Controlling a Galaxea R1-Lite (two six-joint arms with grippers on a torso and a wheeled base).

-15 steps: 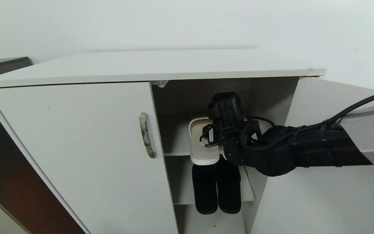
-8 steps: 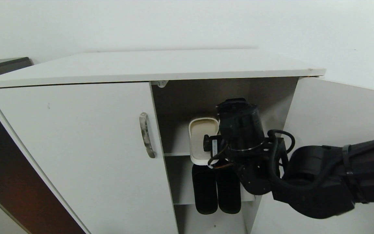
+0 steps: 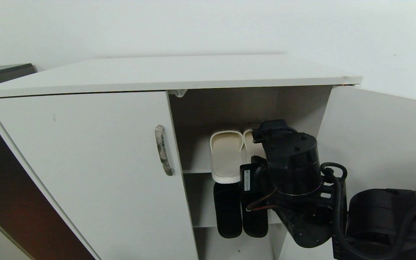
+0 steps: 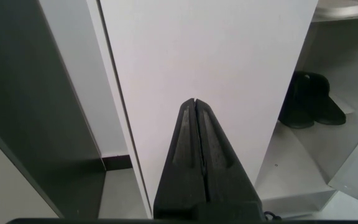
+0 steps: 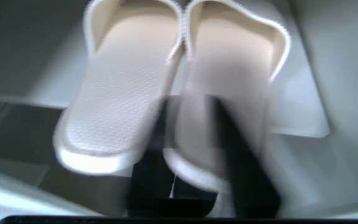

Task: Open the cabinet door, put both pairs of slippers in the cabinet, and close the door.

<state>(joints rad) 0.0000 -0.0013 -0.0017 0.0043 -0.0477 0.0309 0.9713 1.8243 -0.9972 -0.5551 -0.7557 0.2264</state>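
Head view: I see the white cabinet with its left door closed, a metal handle upright near that door's free edge. The right door stands swung open. In the open compartment, the white slippers lie side by side on the upper shelf. Their long axis runs front to back, and the near ends overhang the shelf's front edge toward me. The black slippers lie the same way on the lower shelf, directly below, with their near ends past that shelf's edge. The right arm's wrist sits in front of the compartment and covers part of the right-hand slipper of each pair.

Left wrist view: the left gripper is clenched, fingers pressed together along their full length with nothing between them. It points at the face of the closed left door. Beside that door, the black slippers rest on their shelf, the raised part at the inner end.

Right wrist view: the right gripper is closing, its two fingers only a little apart and blurred, in front of the near ends of the white slippers. The pair touches along the inner edges, far ends pointing into the cabinet. I cannot tell whether the fingers touch the slippers.
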